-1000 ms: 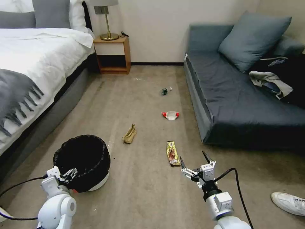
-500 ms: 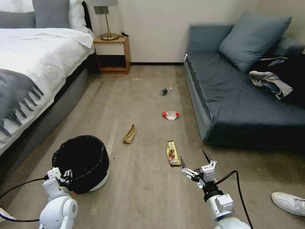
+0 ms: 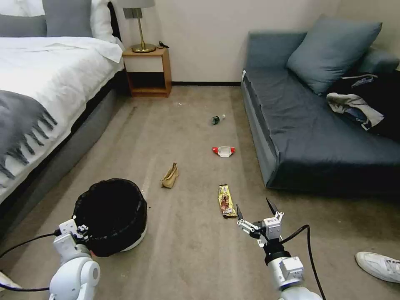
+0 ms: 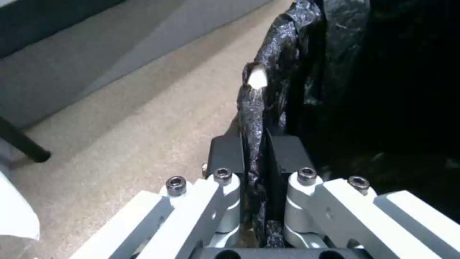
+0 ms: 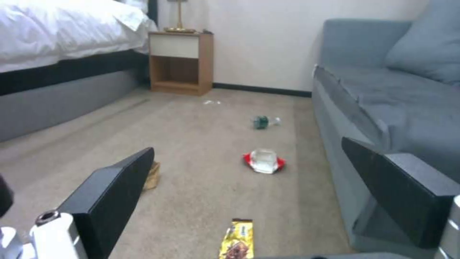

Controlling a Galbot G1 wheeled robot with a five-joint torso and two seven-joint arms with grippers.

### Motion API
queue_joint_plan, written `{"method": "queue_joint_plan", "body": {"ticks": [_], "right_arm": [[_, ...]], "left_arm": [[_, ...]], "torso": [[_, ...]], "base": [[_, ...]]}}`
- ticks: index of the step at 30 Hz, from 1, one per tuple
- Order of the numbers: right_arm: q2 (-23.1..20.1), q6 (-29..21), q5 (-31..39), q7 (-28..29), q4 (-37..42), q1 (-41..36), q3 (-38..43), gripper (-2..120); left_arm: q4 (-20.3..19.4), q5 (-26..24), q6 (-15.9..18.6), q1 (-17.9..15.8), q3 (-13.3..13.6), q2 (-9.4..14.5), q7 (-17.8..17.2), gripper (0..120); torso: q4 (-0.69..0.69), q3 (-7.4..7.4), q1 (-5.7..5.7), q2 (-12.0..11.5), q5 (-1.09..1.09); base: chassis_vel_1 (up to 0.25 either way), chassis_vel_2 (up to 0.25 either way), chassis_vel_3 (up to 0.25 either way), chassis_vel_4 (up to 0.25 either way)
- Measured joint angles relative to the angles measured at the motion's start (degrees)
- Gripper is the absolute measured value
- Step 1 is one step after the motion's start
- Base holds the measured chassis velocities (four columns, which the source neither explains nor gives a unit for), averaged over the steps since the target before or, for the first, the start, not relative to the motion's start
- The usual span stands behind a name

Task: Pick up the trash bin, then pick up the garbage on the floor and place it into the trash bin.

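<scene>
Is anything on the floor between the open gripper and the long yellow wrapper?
No, nothing visible. The right gripper is open, and the yellow wrapper lies just ahead of it with bare carpet between them. The left gripper is shut on the trash bin rim.

The room has even, soft light; shadows are weak, and both wrist views are slightly blurred.

Bedroom, made bed, bedside table with lamp, sofa
</scene>
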Motion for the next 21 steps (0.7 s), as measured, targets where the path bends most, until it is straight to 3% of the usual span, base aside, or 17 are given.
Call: {"method": "queue_joint_plan", "body": {"ticks": [3, 5, 10, 15, 21], "right_arm": [[-0.6, 0.6, 0.4, 0.7, 0.1, 0.0, -0.6, 100], [-1.5, 1.4, 0.5, 3.6, -0.3, 1.0, -2.4, 100], [-2.3, 2.6, 1.0, 2.9, -1.2, 1.7, -2.3, 100], [-2.1, 6.6, 0.0, 1.8, -2.4, 1.9, -2.2, 100], [-1.7, 9.9, -0.3, 1.7, -4.4, 3.7, -2.5, 100]], "left_arm": [[-1.4, -0.1, -0.5, 0.3, -0.4, 0.3, 0.4, 8], [-3.6, 1.1, -1.5, 1.0, -1.4, 0.9, 2.5, 7], [-5.7, 7.6, -4.0, 2.4, -3.2, 3.3, 7.1, 7], [-5.6, 11.3, -4.8, 2.4, -4.7, 6.0, 10.0, 7], [-4.2, 12.3, -5.4, 2.2, -5.1, 6.8, 10.9, 7]], "torso": [[-0.01, 0.00, 0.00, 0.0, -0.01], [0.00, 0.00, 0.00, 0.0, 0.02], [0.02, 0.00, 0.00, 0.0, 0.02], [-0.01, 0.00, 0.00, 0.0, 0.01], [0.00, 0.00, 0.00, 0.0, 0.01]], "base": [[0.000, 0.000, 0.000, 0.000], [0.000, 0.000, 0.000, 0.000], [0.000, 0.000, 0.000, 0.000], [0.000, 0.000, 0.000, 0.000], [0.000, 0.000, 0.000, 0.000]]}}
